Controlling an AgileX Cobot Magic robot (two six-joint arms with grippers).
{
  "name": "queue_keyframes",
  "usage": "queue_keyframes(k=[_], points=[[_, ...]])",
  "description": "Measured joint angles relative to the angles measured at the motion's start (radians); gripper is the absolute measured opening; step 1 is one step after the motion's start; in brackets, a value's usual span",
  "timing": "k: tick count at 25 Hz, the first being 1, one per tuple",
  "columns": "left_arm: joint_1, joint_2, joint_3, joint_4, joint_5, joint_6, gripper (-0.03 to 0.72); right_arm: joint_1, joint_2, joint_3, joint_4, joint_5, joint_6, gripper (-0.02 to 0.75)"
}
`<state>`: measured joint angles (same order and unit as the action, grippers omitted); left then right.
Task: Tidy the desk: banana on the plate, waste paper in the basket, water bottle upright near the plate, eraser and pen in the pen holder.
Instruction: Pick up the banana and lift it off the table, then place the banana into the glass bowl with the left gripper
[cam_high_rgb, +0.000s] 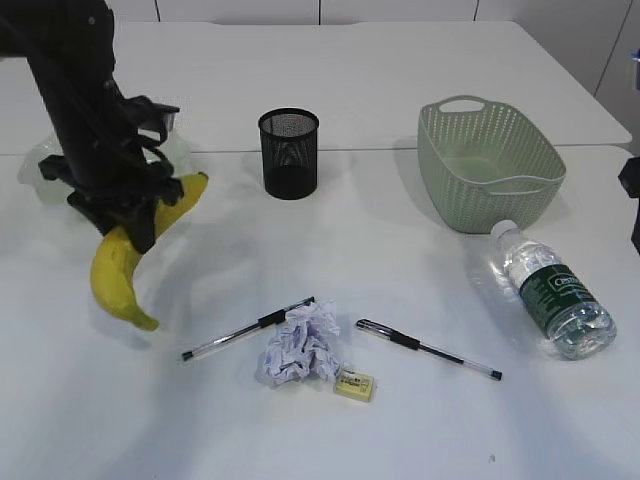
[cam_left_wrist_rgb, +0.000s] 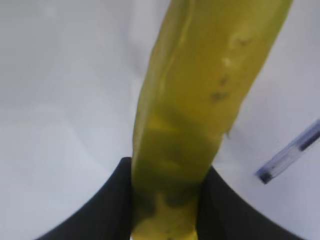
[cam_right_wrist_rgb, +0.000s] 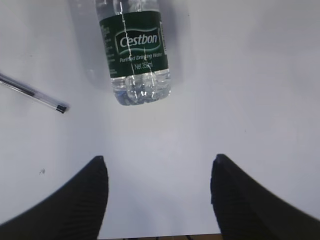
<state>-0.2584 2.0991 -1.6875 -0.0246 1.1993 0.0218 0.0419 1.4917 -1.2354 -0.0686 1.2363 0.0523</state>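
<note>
One step is in hand: your left gripper (cam_high_rgb: 125, 215) pinches the banana (cam_high_rgb: 125, 270); carry it toward the plate (cam_high_rgb: 40, 165) at ten o'clock. Your right gripper (cam_right_wrist_rgb: 157, 192) hangs spread.

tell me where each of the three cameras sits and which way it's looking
Exterior view: in front of the desk, looking down at a slant; left arm at left, gripping the banana.
Left wrist view: on the left arm, looking down past the left gripper, shut on the banana.
Right wrist view: on the right arm, looking down past the open right gripper at the lying water bottle.
Shared: exterior and right wrist views both show the bottle and a pen.
</note>
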Motion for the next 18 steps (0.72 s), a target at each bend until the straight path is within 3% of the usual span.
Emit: queue_keyframes(k=[5,18], points=[[0.0,0.0,-0.064,-0.062,0.007,0.0,0.206,0.0,0.0,0.0,-0.025,0.0,-0.005,0.483],[0.0,0.0,-0.113,-0.072,0.02,0.0,0.205,0.0,0.002,0.0,-0.031,0.0,-0.006,0.483]])
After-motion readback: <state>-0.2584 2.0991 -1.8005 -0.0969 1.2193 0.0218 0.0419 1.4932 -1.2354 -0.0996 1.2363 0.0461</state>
